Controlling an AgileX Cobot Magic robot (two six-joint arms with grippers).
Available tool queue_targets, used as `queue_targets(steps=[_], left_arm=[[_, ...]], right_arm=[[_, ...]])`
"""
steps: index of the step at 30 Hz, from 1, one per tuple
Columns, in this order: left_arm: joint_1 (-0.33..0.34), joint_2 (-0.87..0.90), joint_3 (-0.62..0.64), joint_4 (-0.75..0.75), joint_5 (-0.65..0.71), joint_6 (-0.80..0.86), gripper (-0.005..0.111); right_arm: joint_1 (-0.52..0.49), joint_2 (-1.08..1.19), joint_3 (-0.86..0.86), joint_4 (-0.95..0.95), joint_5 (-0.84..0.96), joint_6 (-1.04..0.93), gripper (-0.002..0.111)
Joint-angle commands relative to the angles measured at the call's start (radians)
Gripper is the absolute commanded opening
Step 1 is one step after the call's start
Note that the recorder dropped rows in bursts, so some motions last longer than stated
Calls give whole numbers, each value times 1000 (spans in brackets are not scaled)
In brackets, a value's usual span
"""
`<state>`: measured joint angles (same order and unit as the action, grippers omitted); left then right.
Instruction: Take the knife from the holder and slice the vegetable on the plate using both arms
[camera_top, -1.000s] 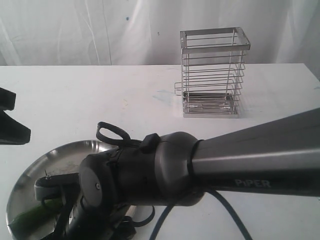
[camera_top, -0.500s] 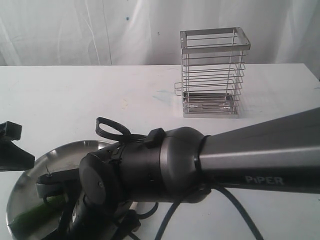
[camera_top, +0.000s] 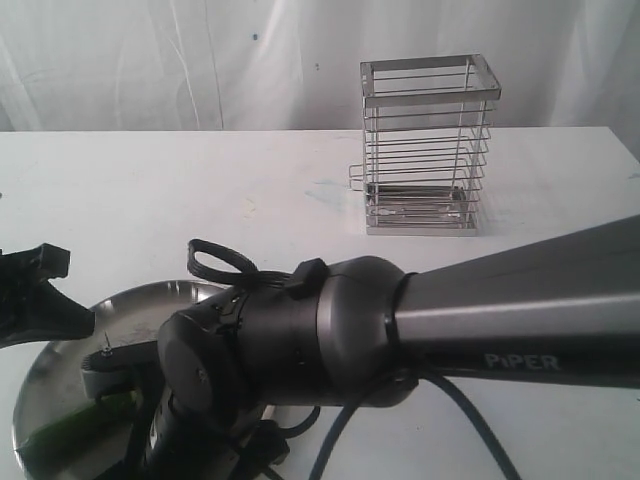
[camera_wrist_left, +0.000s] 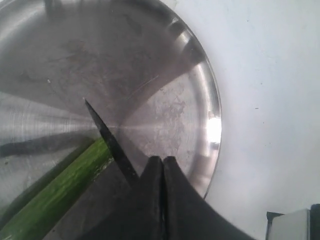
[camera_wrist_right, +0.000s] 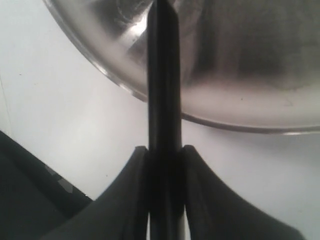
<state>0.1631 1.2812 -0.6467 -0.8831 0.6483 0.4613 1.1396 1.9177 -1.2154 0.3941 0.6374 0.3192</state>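
At the front left of the white bench (camera_top: 200, 200), the plate (camera_top: 140, 295) lies partly hidden by the right arm (camera_top: 480, 320), which crosses the foreground from the right edge of the exterior view. The vegetable (camera_wrist_left: 60, 192) lies on the plate toward its near-left side; one end shows pale green. Right claw (camera_wrist_right: 164, 150): clamped on the knife (camera_wrist_right: 162, 75), which reaches past the plate's rim and over its surface. In the left wrist view the black pointed blade slants across the vegetable's end, tip over bare steel near the plate's centre. Left claw (camera_wrist_left: 162, 162): fingers pressed together, nothing seen between them, over the plate's inner edge just beside the blade. Beyond the rim on that side the bench is bare white. The holder (camera_top: 425, 150) stands upright at back right, well apart, with a wide stretch of bench between it and the plate. Readable writing: "PIPER" (camera_top: 520, 362) on the right arm's link.
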Motion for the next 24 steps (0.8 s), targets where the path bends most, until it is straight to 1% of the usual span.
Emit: queue_targets(steps=[1,8,13,24], left_arm=[[4,35,10,-47,-1,38,0],[4,103,10,-114,-10,100,0],[4,156,10,-190,6,185,0],[4,278,10,-193,-26,240,0]], right_arm=[[-4,2,2,-2,-9,-2,15],[-4,18,2,16,-5,-9,15],[-4,18,2,16,-7,-13,15],[-4,18,2,21,-23,-13,15]])
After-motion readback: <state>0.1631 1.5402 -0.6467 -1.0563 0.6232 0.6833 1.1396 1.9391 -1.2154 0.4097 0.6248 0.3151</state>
